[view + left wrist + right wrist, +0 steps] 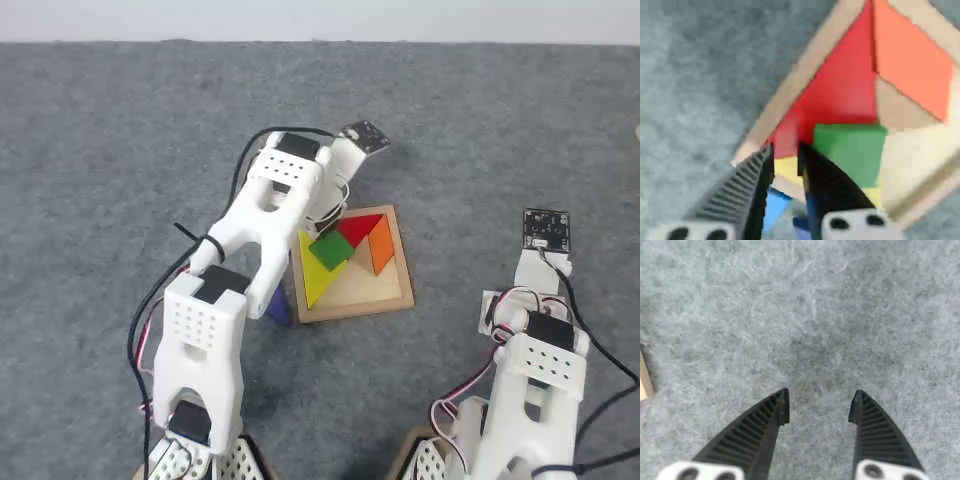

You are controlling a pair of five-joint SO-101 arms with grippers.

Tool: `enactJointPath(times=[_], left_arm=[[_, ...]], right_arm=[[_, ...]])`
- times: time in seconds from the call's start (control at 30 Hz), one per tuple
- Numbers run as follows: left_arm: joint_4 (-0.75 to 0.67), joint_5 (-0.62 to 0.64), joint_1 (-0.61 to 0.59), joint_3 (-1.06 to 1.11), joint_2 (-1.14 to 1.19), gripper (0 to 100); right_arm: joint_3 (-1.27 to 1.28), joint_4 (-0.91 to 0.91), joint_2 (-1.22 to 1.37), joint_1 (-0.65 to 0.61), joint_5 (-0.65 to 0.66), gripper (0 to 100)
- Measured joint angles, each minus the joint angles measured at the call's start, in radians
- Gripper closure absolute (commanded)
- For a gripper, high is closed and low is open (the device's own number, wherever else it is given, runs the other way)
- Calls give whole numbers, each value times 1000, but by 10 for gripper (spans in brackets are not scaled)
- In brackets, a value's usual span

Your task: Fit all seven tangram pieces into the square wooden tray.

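**High view: three pieces seated, a blue one waiting outside the tray**

The square wooden tray (370,285) lies on the grey mat (120,130) between the two arms. In it sit a yellow triangle (312,272), a red triangle (360,228) and an orange piece (381,245), with a green square lying on top of the two triangles. The rest of its floor is bare. A blue piece (278,308) lies on the mat just beside the tray, partly under the left arm.

The left gripper (785,150) hovers over the tray's corner, its jaws drawn almost together with nothing between them. The right gripper (820,407) hangs over bare mat, jaws wide apart and empty.

The pieces look thin, stiff and light, and their painted faces are probably slick. I'd pinch the blue one across two opposite edges near its middle, since a corner hold would likely let it swivel.
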Motion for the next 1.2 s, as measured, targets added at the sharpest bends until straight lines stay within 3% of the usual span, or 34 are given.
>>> enactJointPath(times=[0.33,0.67,1.2], left_arm=[[37,2,11,0,-2,916],[83,40,137,0,-2,916],[138,51,144,-18,-23,917]], right_arm=[[0,0,0,0,0,786],[0,0,0,2,0,786],[0,0,0,-32,2,786]])
